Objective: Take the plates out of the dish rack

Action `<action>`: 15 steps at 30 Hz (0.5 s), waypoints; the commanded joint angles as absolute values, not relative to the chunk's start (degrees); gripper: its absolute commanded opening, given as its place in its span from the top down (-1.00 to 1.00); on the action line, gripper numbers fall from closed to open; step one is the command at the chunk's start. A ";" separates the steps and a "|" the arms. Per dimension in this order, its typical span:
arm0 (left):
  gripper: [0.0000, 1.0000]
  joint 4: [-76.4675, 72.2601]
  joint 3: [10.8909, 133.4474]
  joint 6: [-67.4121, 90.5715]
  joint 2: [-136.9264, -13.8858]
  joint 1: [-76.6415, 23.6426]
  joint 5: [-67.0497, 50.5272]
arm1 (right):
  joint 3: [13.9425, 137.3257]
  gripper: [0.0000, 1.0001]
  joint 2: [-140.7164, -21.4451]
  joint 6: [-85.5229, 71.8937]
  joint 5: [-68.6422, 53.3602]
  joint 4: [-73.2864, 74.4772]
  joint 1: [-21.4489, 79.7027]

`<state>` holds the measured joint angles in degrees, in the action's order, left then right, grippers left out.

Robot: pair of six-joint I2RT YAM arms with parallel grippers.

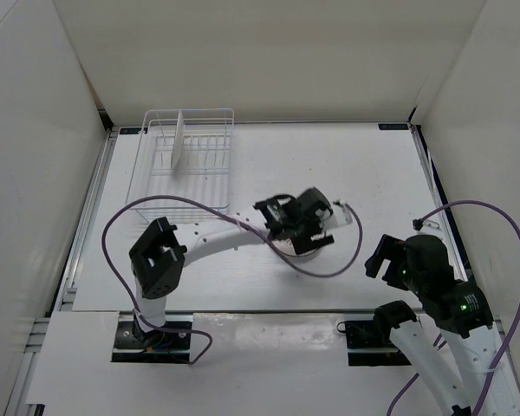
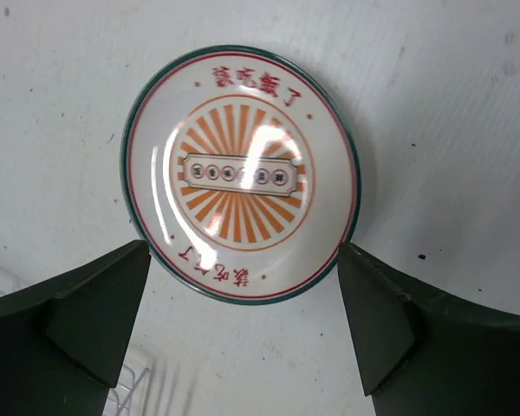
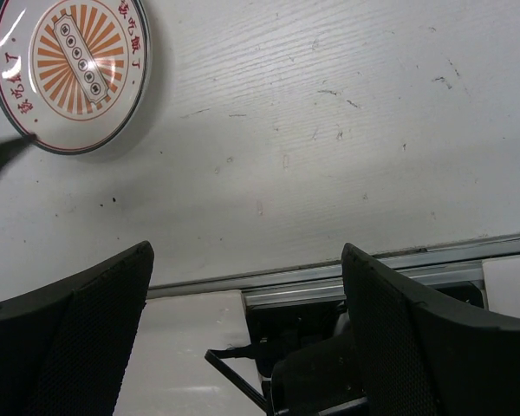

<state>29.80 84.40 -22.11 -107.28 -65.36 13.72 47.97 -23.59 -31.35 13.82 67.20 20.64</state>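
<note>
Dish rack (image 1: 204,156) holds one white plate (image 1: 179,143) standing on edge among its dividers, while a sunburst plate (image 2: 241,173) lies flat on the table (image 1: 364,165) off the rack's near right corner. The left gripper (image 2: 243,316) hangs right over that flat plate, fingers spread wide and grasping nothing. The right gripper (image 3: 247,329) sits farther from the rack, beyond the flat plate, likewise released and empty.

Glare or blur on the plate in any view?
Left wrist: bright glare patches across the plate centre, lettering readable. Right wrist: glare streaks on it, sharp, cropped at the top-left corner. Top external: even light, soft shadows.
</note>
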 commanded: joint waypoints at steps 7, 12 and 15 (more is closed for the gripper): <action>-1.00 54.67 114.76 -3.82 -100.64 -34.22 -9.76 | 48.69 -0.81 -22.94 -31.20 14.68 66.36 20.57; -0.96 46.36 115.77 4.47 -101.95 -14.10 -9.68 | 48.25 -0.81 -23.38 -30.32 14.41 65.57 20.74; -0.93 40.03 113.48 2.38 -103.71 -9.68 -3.73 | 48.25 -0.81 -23.55 -29.79 14.50 65.57 20.65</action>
<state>44.01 115.63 0.12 -103.79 -9.43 -5.80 47.94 -23.59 -30.85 13.80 67.13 20.64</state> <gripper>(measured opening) 0.971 0.904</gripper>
